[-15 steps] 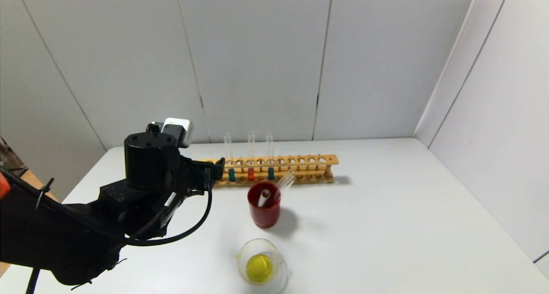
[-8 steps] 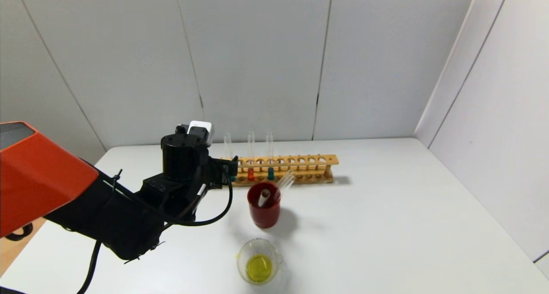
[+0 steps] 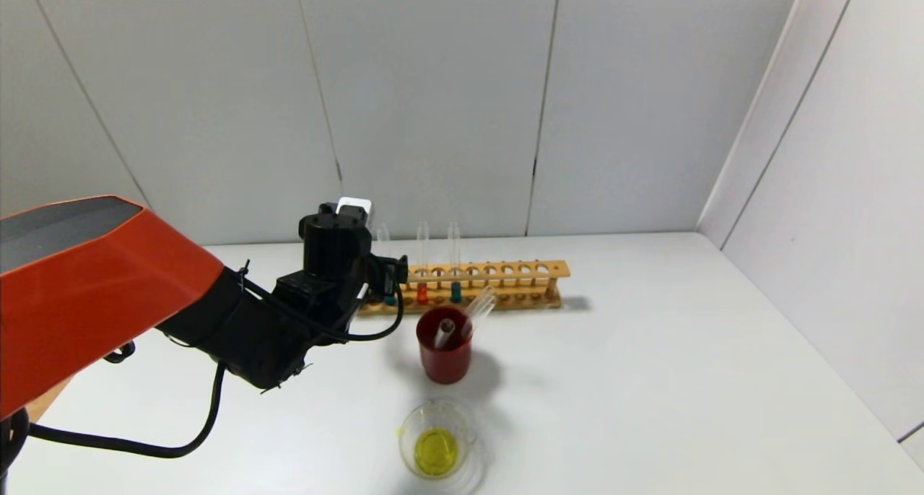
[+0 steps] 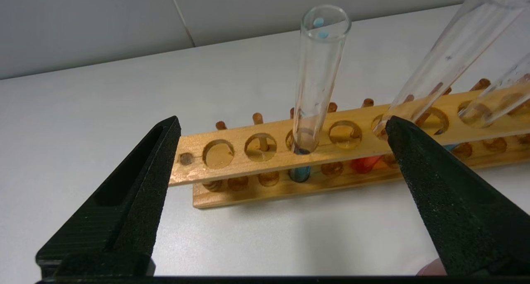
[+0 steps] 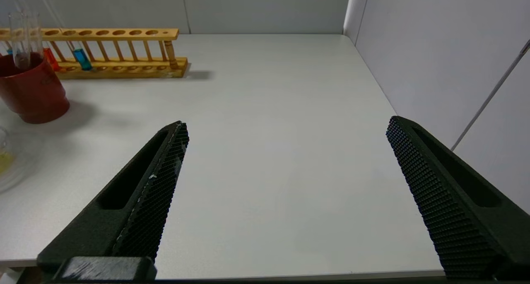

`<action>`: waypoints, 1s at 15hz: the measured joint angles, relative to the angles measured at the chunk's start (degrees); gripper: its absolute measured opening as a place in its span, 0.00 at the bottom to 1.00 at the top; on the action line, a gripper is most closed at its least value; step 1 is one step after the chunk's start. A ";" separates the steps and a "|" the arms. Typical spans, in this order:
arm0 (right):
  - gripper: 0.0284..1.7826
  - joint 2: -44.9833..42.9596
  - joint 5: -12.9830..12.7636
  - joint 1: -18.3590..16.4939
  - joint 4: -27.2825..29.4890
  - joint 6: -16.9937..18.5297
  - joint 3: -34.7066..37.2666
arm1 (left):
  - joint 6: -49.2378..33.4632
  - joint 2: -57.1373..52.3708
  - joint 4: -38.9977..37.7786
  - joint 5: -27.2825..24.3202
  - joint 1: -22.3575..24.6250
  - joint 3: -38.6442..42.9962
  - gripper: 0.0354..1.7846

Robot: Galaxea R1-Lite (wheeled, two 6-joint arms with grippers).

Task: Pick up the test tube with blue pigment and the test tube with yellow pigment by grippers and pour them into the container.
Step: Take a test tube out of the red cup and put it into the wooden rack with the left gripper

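The test tube with blue pigment [image 4: 316, 81] stands upright in the wooden rack [image 4: 343, 151], near its left end. My left gripper [image 4: 283, 122] is open just in front of the rack, with this tube ahead between its jaws and not touched. In the head view the left gripper [image 3: 392, 277] partly hides that tube [image 3: 383, 241]. A second blue tube [image 3: 455, 264] and a red-orange tube [image 3: 422, 264] stand further right. No tube with yellow liquid shows. The container [image 3: 437, 441], a clear beaker, holds yellow liquid. My right gripper [image 5: 286, 122] is open and empty over bare table.
A dark red cup [image 3: 444, 347] stands between rack and beaker, with an empty tube [image 3: 476, 311] leaning in it. The table [image 3: 650, 379] is bounded by white walls at the back and right. The cup [image 5: 33, 89] also shows in the right wrist view.
My left arm has reached forward and to the right, bringing its gripper from the table's left side up to the rack's left end.
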 joint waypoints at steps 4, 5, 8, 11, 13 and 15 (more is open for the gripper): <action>0.98 0.00 0.00 0.00 0.00 0.00 0.00 | 0.02 1.54 0.72 -0.20 0.07 -2.79 0.97; 0.98 0.00 0.00 0.00 0.00 0.00 0.00 | 0.02 2.04 0.74 -0.55 0.07 -3.19 0.97; 0.98 0.00 -0.02 0.00 0.00 0.00 0.00 | -0.06 3.25 0.66 -0.96 0.11 -3.80 0.97; 0.98 0.00 -0.02 0.00 0.00 -0.02 0.00 | -0.22 3.89 0.63 -0.91 0.35 -3.72 0.97; 0.98 0.00 -0.02 0.00 0.00 0.00 0.00 | -0.26 3.97 0.60 -0.94 0.77 -3.64 0.97; 0.98 0.00 -0.02 0.00 0.00 -0.02 0.00 | -0.20 4.08 0.63 -0.98 1.05 -3.69 0.97</action>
